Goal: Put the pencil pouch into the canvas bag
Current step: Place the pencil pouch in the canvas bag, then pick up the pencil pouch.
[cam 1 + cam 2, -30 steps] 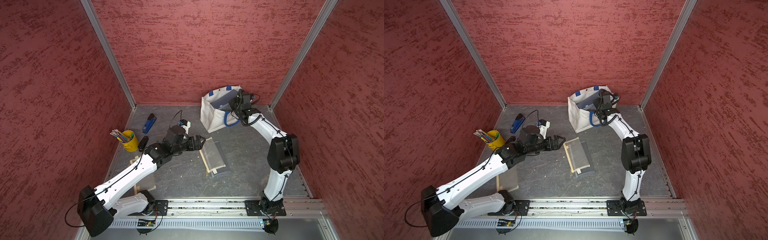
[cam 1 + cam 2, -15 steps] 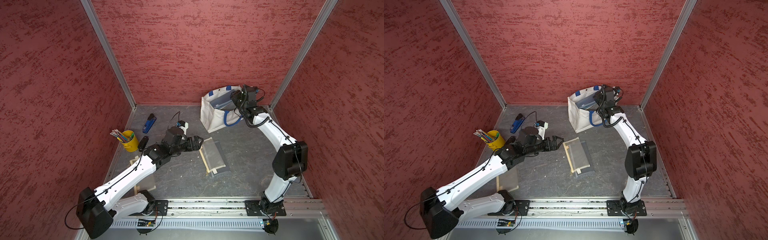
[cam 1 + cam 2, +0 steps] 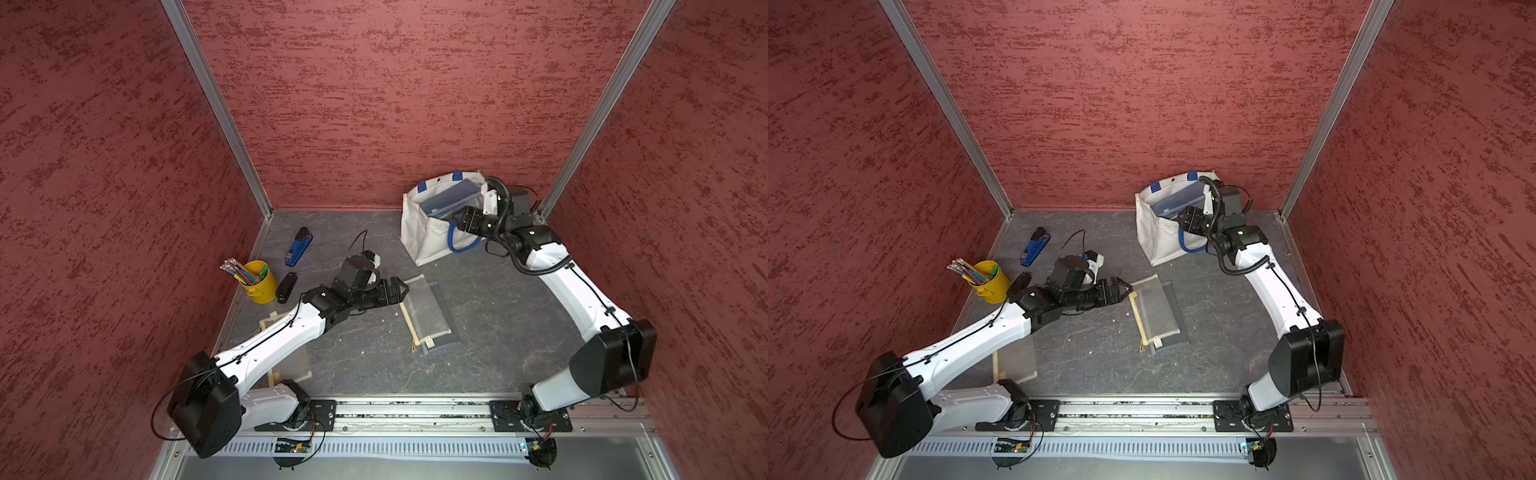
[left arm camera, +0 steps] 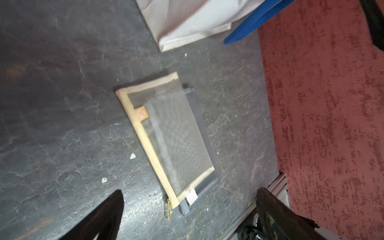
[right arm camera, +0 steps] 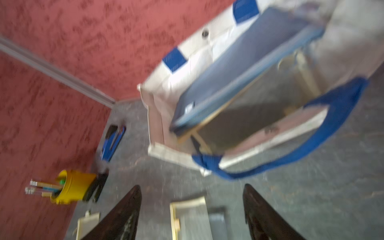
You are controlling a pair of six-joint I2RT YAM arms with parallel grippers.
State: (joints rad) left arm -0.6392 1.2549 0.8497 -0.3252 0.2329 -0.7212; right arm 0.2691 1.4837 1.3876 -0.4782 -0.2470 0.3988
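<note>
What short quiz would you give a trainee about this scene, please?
1. True or false: the blue pouch sits inside the canvas bag.
2. The left tool is: A) shut on a stapler; B) open, near the beige mesh pouch; C) inside the bag.
3. Fill in: the pencils stand in a ___ bucket.
Key: 1 true; 2 B; 3 yellow.

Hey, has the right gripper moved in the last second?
Yes. The right gripper has drawn back from the canvas bag's mouth toward its near rim.
</note>
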